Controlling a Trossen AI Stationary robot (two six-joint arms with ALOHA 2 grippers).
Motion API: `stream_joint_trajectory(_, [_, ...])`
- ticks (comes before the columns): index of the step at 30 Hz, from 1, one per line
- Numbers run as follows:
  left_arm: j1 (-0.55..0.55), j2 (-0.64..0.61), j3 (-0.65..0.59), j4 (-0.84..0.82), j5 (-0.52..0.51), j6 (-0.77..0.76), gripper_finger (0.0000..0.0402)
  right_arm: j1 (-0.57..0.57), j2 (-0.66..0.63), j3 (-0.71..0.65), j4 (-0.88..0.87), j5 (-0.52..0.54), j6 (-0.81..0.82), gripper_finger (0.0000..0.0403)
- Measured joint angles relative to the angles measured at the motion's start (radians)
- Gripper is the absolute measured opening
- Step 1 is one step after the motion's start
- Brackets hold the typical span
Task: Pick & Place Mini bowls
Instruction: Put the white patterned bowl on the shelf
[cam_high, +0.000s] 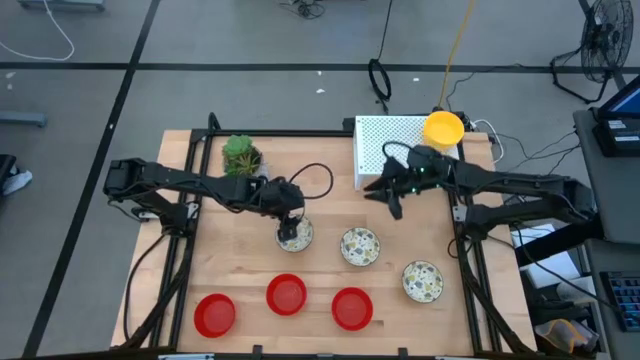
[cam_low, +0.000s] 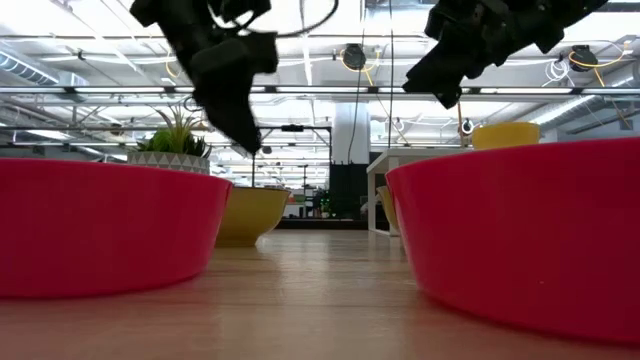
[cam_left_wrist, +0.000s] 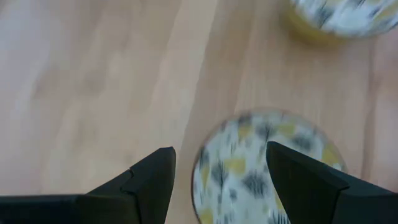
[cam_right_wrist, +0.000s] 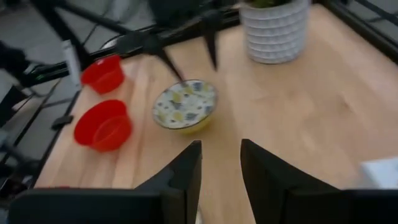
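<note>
Three whitish speckled bowls (cam_high: 294, 238) (cam_high: 360, 246) (cam_high: 423, 281) stand in a slanting row on the wooden table, and three red bowls (cam_high: 286, 294) stand along the near edge. A yellow bowl (cam_high: 443, 128) sits on the white perforated box (cam_high: 385, 150); whether more are stacked under it I cannot tell. My left gripper (cam_high: 290, 226) hovers open above the leftmost speckled bowl (cam_left_wrist: 267, 174), its fingers (cam_left_wrist: 155, 180) astride that bowl's rim but above it. My right gripper (cam_high: 393, 203) hangs open and empty beside the white box, above the table.
A white pot with a green plant (cam_high: 240, 155) stands at the far left of the table, behind the left arm. The white box fills the far right corner. Bare wood lies between the plant and the box. Black frame rails (cam_high: 180, 250) run along both sides.
</note>
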Motion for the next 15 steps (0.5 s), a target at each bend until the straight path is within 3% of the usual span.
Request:
stream_joint_trajectory(6, [-0.008,0.000,-0.034,-0.033,0.008,-0.111,0.0255,0.126,0.000,-0.054,0.010,0.010,-0.002,0.0098])
stream_joint_trajectory(15, [-0.021,0.000,-0.037,-0.006,-0.002,-0.168,0.0255,0.420,0.038,-0.071,0.014,0.316,0.037,0.0098])
